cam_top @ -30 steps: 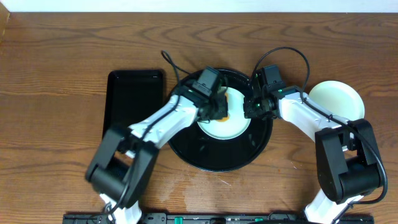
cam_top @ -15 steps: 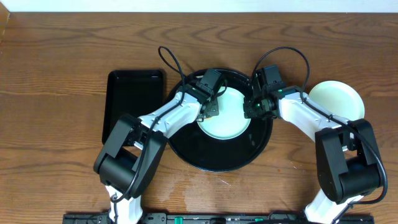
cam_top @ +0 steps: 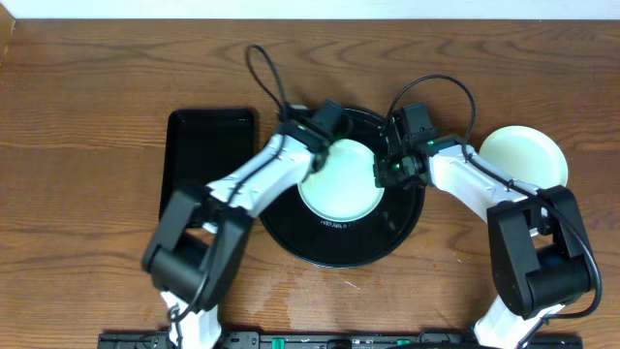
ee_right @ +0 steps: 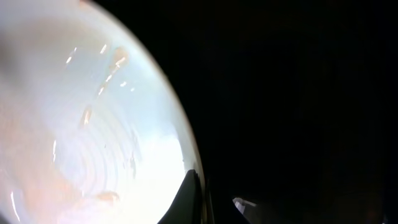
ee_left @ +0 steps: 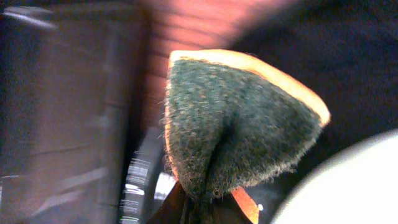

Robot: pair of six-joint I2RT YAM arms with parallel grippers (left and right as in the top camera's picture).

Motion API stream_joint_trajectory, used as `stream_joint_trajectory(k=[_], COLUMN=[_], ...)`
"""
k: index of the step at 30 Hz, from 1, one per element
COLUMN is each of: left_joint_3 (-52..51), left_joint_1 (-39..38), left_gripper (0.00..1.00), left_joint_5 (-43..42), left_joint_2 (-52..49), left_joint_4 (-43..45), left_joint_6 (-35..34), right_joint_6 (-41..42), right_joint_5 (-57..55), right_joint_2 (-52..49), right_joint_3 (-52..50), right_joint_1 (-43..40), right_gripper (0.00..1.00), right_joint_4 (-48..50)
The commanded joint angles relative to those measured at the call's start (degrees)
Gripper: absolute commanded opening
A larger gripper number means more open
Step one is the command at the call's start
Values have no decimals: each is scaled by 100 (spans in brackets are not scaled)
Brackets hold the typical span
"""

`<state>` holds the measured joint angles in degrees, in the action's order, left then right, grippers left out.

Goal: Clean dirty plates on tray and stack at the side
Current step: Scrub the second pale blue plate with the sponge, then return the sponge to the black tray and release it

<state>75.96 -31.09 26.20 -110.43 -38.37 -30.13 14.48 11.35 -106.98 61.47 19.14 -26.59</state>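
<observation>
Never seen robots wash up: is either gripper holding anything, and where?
The left gripper pinches a folded sponge by its bottom edge. The right gripper is shut at the plate rim; a hold cannot be told.

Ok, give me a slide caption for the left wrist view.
Left pincer shut on a green-and-orange sponge beside a pale plate.

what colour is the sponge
Dark green scrub face on an orange-yellow backing; the sponge shows best in the left wrist view.
</observation>
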Motion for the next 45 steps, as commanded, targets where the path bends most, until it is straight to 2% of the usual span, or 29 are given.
stream_joint_trajectory(k=[1, 7, 11, 16, 22, 25, 28, 29, 30, 31, 32, 36, 45], left_joint_3=[260, 260, 197, -396, -1182, -1436, -1495, -1495, -1493, -1493, -1493, -1493, -1493], left_joint_1=[256, 1005, 1683, 2511, 2959, 2962, 2964, 2964, 2964, 2964, 2964, 2964, 2964], left_gripper=[8, 8, 8, 8, 9, 23, 45, 55, 60, 72, 78, 81, 82], left_joint_5=[492, -501, -1204, -2323, -2835, -2835, -2835, -2835, -2835, -2835, -2835, -2835, -2835], left_joint_2=[704, 1543, 1633, 1506, 1342, 1261, 1193, 1196, 1202, 1207, 1207, 1207, 1207], left_joint_4=[-133, -848, -1414, -1296, -551, -190, -144, -155, -155, -153, -153, -160, -157], left_joint_6=[31, 31, 63, 708, 1134, 1386, 1410, 1410, 1405, 1405, 1403, 1403, 1403], right_joint_6=[-33, -39, -199, -568, -881, -879, -883, -922, -984, -1043, -1091, -1158, -1161], right_joint_5=[-684, -684, -675, -590, -208, -205, -208, -208, -205, -205, -208, -341, -1718], right_joint_2=[-146, -146, -144, -81, 103, 114, 131, 160, 208, 275, 358, 782, 1720], right_joint_3=[-127, -127, -125, -55, -28, -28, -28, -24, -9, 11, 35, 122, 122], right_joint_1=[-87, -87, -87, -94, -92, -92, -92, -92, -90, -87, -79, -26, 584], right_gripper=[1, 1, 1, 1, 1, 1, 1, 1, 1, 1, 1, 1, 1], right_joint_4=[-155, -142, -42, 15, 59, 57, 44, 44, 44, 44, 50, 55, -74])
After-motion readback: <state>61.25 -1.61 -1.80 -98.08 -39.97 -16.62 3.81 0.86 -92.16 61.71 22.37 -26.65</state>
